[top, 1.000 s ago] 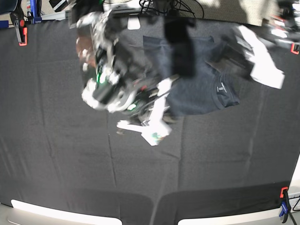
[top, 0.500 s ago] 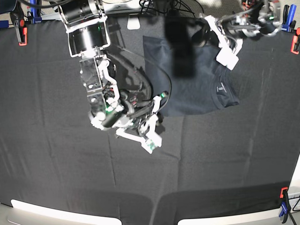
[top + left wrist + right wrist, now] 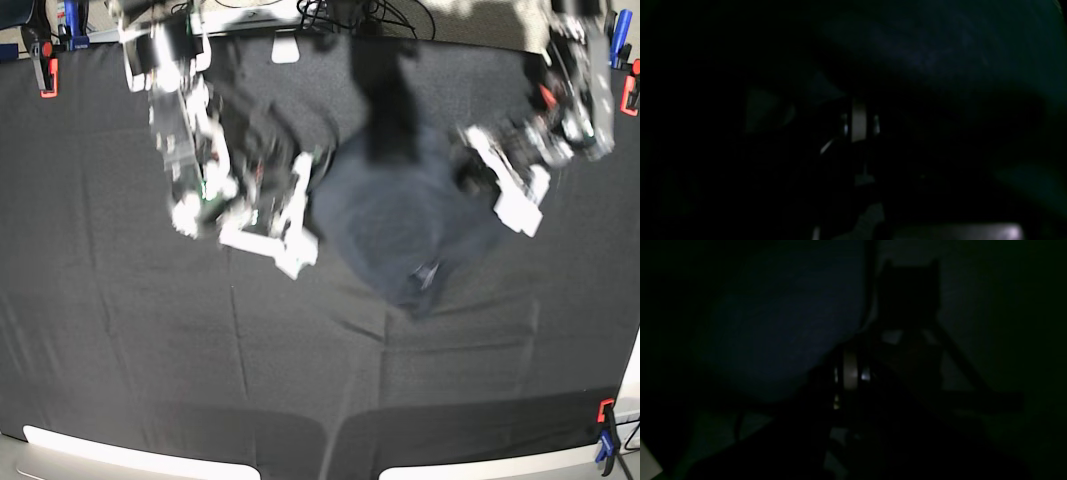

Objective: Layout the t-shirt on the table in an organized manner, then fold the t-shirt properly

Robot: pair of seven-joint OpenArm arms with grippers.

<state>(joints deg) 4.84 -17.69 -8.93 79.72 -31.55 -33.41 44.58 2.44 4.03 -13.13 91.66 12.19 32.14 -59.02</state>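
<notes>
Both grippers, left (image 3: 515, 195) & right (image 3: 290, 225), clenched at either side of the t-shirt (image 3: 395, 215), holding cloth or not I can't tell; it's bunched mid-table (image 3: 120, 350), so a slipped edge prob leaves it crumpled.

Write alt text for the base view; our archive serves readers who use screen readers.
A dark grey t-shirt hangs bunched between two motion-blurred robot arms above a table draped in black cloth. The right gripper is at the shirt's left side, the left gripper at its right. Red clamps hold the cloth's edges.

Two black arms (image 3: 185, 120) with white gripper fingers (image 3: 285, 235) (blurred), green lights.
</notes>
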